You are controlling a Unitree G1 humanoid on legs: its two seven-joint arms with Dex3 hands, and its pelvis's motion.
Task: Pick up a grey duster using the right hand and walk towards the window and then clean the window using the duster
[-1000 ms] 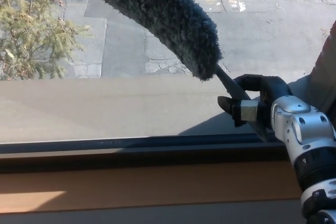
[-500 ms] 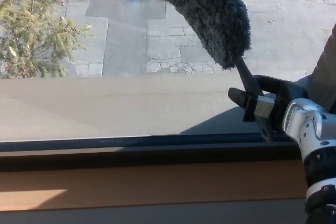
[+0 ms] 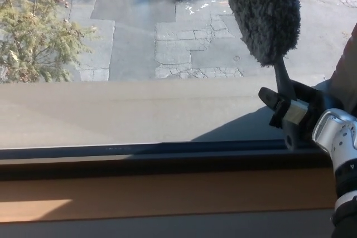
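Note:
The grey fluffy duster [image 3: 257, 10] stands nearly upright against the window glass [image 3: 139, 54] at the upper right, its top cut off by the picture's edge. Its thin black handle runs down into my right hand [image 3: 293, 110], which is shut on it at the right, just above the dark window frame [image 3: 145, 151]. The silver wrist of that arm shows at the right edge. My left hand does not show.
Through the glass lie cracked grey paving and a green shrub [image 3: 30, 26] at the upper left. A wooden sill [image 3: 139, 193] runs across the bottom below the frame. A brown surface edges the right side.
My right hand has moved to the right and turned, swinging the duster from a leftward slant to nearly upright along the glass.

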